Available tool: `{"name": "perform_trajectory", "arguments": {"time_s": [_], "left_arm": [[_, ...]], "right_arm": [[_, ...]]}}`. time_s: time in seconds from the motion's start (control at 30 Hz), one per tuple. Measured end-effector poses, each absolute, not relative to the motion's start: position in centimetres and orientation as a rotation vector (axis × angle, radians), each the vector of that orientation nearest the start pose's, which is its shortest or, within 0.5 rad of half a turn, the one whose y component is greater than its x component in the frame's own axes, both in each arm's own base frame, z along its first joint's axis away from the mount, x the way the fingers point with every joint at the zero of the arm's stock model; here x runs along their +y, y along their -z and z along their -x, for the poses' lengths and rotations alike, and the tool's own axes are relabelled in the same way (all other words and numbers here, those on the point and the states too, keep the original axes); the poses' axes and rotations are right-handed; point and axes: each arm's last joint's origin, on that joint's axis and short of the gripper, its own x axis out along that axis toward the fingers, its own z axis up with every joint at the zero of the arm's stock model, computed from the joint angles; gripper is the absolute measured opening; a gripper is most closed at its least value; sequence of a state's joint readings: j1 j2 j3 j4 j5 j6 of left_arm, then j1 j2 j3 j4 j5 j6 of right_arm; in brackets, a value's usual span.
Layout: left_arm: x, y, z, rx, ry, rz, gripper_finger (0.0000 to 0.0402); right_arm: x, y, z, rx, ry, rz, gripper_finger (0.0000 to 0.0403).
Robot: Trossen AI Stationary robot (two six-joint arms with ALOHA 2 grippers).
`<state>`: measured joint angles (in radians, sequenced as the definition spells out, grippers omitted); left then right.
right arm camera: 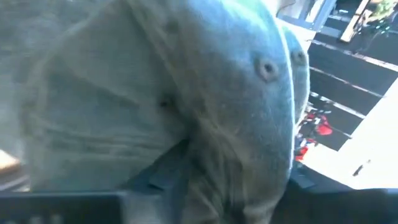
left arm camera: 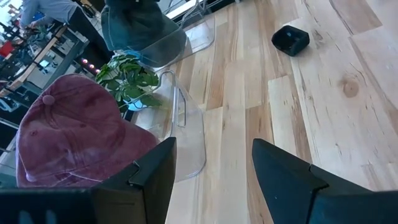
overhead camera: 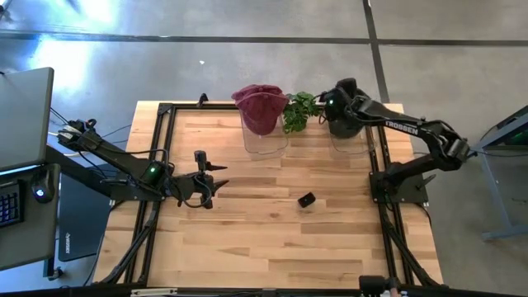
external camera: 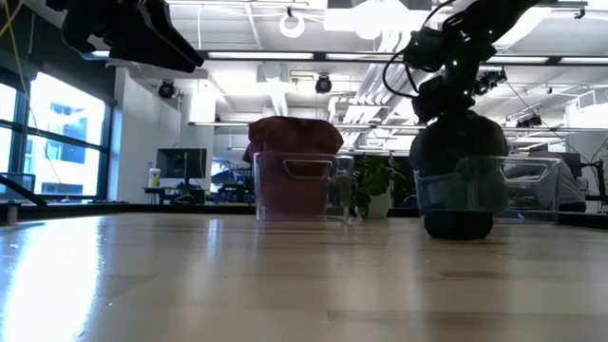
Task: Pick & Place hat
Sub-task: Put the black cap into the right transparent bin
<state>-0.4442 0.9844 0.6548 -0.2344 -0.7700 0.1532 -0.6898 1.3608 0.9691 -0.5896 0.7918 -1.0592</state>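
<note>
A robotics lab or open office is indicated: a butcher-block tabletop is framed by black rails, monitors are seen on desks behind, exposed ceiling ducts and polished concrete floor are visible.

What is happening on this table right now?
The right hand is at the far right of the table, down on a dark hat that sits in a clear bin. From these views I cannot tell whether it grips the hat. A red hat rests on a second clear bin nearby, with a small plant between the two. The left hand waits open above the table's left-middle, holding nothing. A small black object lies on the wood.
</note>
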Motion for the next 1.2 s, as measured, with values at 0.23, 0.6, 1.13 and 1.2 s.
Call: {"name": "perform_trajectory", "arguments": {"time_s": [0.23,0.6,1.13,1.2], "left_arm": [[-6.8,-25.4,-18.9,0.491,-0.281,-0.472,0.0204],[-6.8,-25.4,-18.9,0.489,-0.283,-0.471,0.0204],[-6.8,-25.4,-18.9,0.486,-0.283,-0.462,0.0204],[-6.8,-25.5,-19.0,0.475,-0.286,-0.445,0.0204]], "right_arm": [[-14.3,-25.5,-19.5,1.729,0.662,0.888,0.0231],[-10.4,-31.9,-18.7,1.411,0.567,-0.002,0.0196],[-14.0,-20.1,-17.7,1.489,0.735,0.007,0.0016],[-14.5,-19.2,-17.8,1.481,0.796,0.041,0.0019]]}}
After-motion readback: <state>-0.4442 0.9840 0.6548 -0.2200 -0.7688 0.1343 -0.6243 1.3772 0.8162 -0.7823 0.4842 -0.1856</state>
